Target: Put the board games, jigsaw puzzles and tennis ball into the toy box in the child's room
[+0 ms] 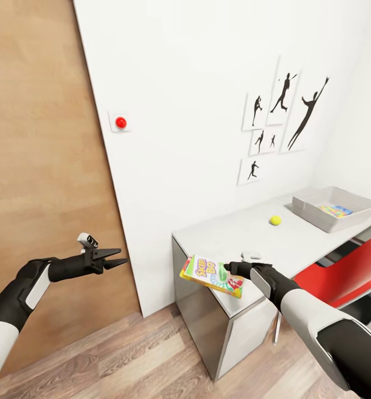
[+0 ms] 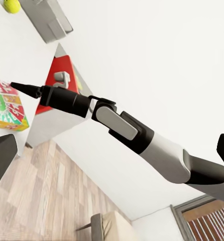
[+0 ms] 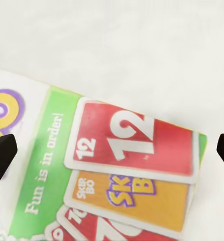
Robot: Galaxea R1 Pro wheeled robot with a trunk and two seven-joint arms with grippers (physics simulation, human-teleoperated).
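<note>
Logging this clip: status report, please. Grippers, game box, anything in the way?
Left gripper open, empty. Right gripper open, empty, above SKIP BO box, at desk near end. Bin at far end; ball on desktop between.

The SKIP BO box (image 1: 212, 275) overhangs the table's (image 1: 246, 233) near left corner — tennis ball (image 1: 275, 220) mid-table, toy box (image 1: 336, 208) at the far right end.

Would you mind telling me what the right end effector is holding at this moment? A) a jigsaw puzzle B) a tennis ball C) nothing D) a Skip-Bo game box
C: the right end effector holds nothing; the Skip-Bo game box is near the table's end, while the tennis ball lies on the tabletop.
</note>
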